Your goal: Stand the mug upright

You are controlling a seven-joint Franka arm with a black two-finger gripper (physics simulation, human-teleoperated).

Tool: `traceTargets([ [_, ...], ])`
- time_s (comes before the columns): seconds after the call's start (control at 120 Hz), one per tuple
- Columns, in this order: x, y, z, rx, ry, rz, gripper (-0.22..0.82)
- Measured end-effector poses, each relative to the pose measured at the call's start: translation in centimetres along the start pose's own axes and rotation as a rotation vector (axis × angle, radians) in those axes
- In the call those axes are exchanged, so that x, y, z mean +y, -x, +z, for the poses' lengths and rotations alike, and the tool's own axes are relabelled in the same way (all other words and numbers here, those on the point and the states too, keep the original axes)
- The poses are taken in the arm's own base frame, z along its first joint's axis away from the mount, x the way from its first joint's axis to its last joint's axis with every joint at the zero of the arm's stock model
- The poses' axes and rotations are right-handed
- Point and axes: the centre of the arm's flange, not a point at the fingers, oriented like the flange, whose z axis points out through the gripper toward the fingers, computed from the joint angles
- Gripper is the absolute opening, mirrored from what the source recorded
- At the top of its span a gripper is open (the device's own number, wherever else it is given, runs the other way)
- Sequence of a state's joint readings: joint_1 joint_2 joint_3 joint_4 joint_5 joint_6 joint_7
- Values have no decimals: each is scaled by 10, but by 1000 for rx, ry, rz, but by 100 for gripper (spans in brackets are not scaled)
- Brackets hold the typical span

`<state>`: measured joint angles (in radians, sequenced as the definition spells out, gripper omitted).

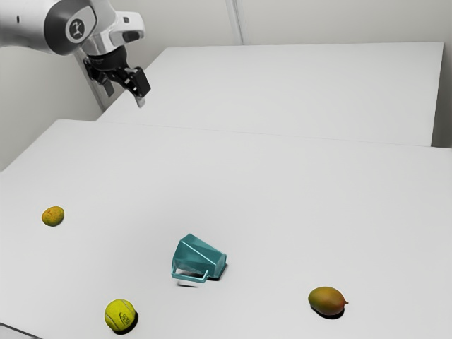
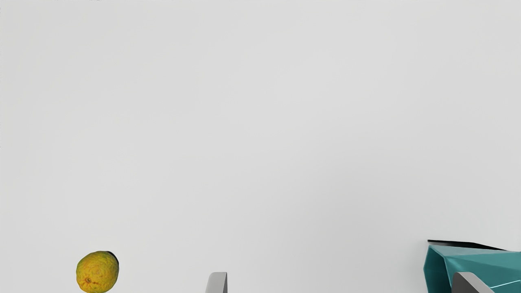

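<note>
The black gripper (image 1: 126,92) hangs high over the table's far part in the exterior view, well away from the teal mug (image 1: 200,256). The mug lies on its side, its handle toward the viewer, its base toward the exterior view's right. In the wrist view the gripper (image 2: 340,283) is open, its two tips wide apart with nothing between them. One tip overlaps part of the mug (image 2: 484,264) from the camera's viewpoint; the mug's mouth faces the gap, and its base is out of that picture.
On the white table (image 1: 233,176) rest a yellow-orange fruit (image 1: 53,216) at the exterior view's left, a tennis ball (image 1: 121,316) nearer the viewer and a mango (image 1: 327,301) to the right of the mug. The wrist view has the yellowish fruit (image 2: 97,271) too.
</note>
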<state>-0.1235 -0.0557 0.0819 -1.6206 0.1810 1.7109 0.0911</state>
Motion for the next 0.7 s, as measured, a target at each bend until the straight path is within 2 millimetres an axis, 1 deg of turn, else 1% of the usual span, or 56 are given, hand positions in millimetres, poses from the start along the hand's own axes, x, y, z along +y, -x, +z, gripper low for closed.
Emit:
traceTargets([
  [0.125, 0, 0, 3, -2, 1, -8, 60],
  [0.258, 0, -2, 19, -18, 10, -20, 60],
  [0.308, -2, 0, 27, -30, 54, -40, 60],
  [0.392, -6, 8, 53, -73, 191, -104, 60],
  [0.525, -28, 30, 99, -169, 371, -235, 60],
  [0.583, -34, 41, 121, -216, 428, -282, 60],
  [0.633, -35, 49, 138, -253, 462, -309, 60],
  [0.7, -28, 59, 158, -303, 505, -327, 60],
])
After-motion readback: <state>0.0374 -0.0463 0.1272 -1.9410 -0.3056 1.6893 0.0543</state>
